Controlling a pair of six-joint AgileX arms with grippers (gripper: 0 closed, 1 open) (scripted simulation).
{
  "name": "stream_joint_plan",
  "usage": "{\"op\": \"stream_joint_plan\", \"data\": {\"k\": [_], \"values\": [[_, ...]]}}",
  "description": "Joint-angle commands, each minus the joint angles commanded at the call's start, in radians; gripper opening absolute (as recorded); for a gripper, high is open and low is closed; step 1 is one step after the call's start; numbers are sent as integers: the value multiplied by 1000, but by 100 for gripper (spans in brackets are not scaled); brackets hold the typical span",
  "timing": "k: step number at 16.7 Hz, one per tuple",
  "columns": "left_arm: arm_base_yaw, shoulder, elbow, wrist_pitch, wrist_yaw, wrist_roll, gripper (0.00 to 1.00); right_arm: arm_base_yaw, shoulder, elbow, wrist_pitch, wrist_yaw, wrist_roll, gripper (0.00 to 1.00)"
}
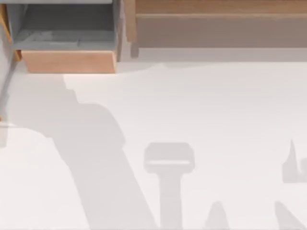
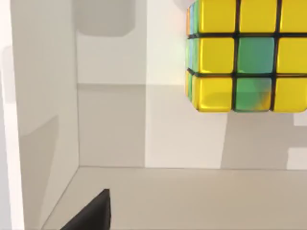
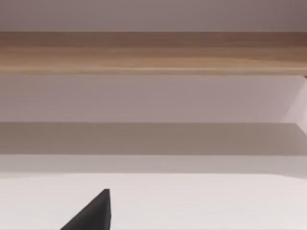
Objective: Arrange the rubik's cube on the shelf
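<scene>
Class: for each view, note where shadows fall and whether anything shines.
Top view: broad soft grey shadows cross the table. Left wrist view: the cube has glossy glints on its yellow squares. Right wrist view: a shadow band lies under the shelf.

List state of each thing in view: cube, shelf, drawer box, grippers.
cube: on pale surface, ungripped, not on shelf
shelf: bare, nothing on it
grey box: pulled open, nothing seen inside
left gripper: dark fingertip in wrist view, apart from cube
right gripper: fingertip facing shelf, holding nothing visible
</scene>
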Motion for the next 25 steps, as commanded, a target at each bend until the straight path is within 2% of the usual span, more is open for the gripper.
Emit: {"op": "stream_joint_plan", "data": {"k": [4,13,18,25], "values": [[6,-26,-23,-5,8,14,100,0,0,0,0,0,0,100],[-69,165,-76,243,-7,-61,100,0,0,0,0,0,0,100],[-74,178,-77,258,-10,-68,100,0,0,0,0,0,0,100],[-74,178,-77,258,-10,-68,47,0,0,0,0,0,0,100]]}}
